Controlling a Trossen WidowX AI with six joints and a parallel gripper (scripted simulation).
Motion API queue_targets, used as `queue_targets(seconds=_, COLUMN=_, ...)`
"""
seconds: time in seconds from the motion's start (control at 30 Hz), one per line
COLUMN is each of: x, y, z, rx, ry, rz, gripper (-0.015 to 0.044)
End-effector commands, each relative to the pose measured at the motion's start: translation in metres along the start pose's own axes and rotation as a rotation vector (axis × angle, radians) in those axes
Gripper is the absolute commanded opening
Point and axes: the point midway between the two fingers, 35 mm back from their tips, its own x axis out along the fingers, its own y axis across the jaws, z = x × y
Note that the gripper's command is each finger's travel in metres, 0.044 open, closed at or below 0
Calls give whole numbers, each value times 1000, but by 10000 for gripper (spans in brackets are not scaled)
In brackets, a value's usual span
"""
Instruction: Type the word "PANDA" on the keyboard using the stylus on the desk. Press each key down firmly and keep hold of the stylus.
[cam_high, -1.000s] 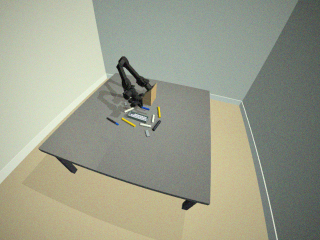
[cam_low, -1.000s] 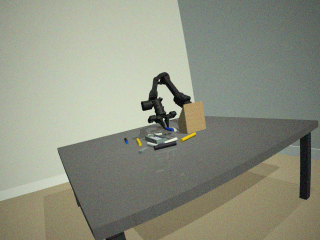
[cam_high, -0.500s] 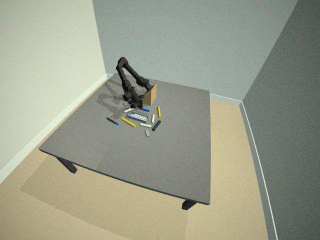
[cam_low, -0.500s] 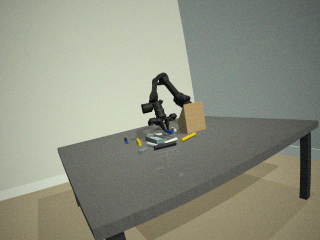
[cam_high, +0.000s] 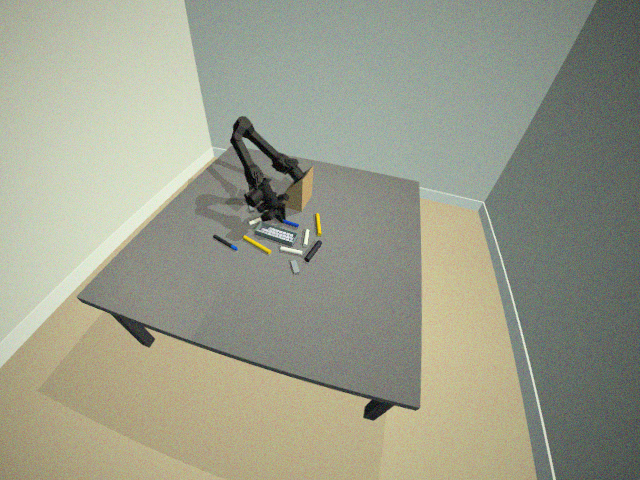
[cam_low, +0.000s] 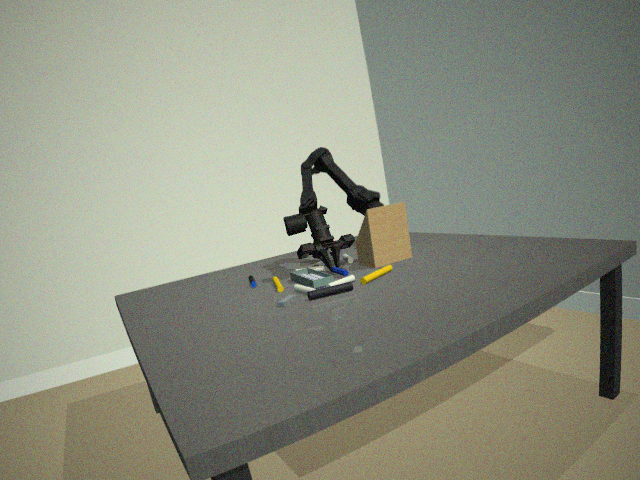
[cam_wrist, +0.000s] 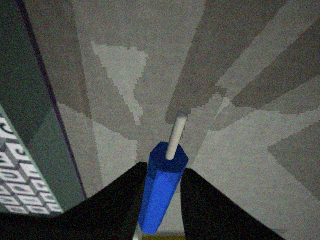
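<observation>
My gripper (cam_high: 281, 219) (cam_low: 333, 267) (cam_wrist: 163, 173) is shut on the blue stylus (cam_high: 291, 223) (cam_low: 340, 271) (cam_wrist: 161, 192). The stylus has a thin pale tip, which in the wrist view points up the frame, over the desk and clear of the keyboard. The keyboard (cam_high: 276, 234) (cam_low: 311, 277) has pale keys in a dark green raised frame. Its keys (cam_wrist: 20, 182) show at the lower left of the wrist view. In the top view the gripper is low, just behind the keyboard. Key letters are too blurred to read, and the tip cannot be made out in the top and exterior views.
A wooden block (cam_high: 307, 190) (cam_low: 390, 235) stands right of the gripper in the exterior view. Yellow sticks (cam_high: 318, 224) (cam_high: 256, 244), white sticks (cam_high: 306, 237) (cam_high: 291, 250), a black stick (cam_high: 313, 251), a black-and-blue pen (cam_high: 225, 242) and a grey block (cam_high: 294, 267) lie around the keyboard.
</observation>
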Motion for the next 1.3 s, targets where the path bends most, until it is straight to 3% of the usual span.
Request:
queue_targets(seconds=0.0, x=6, y=-3, z=2, rx=-6, ry=5, rz=-4, gripper=0)
queue_targets(seconds=0.27, x=8, y=-4, z=3, rx=-6, ry=5, rz=-5, gripper=0)
queue_targets(seconds=0.47, x=7, y=-2, z=4, rx=-1, ry=0, rz=-3, gripper=150)
queue_targets(seconds=0.7, x=2, y=-1, z=1, rx=-2, ry=1, rz=-3, gripper=150)
queue_targets(seconds=0.93, x=-43, y=-2, z=-26, rx=-5, ry=7, rz=-3, gripper=150)
queue_targets(seconds=1.27, x=-37, y=-9, z=-29, rx=14, ry=-39, rz=-73, gripper=150)
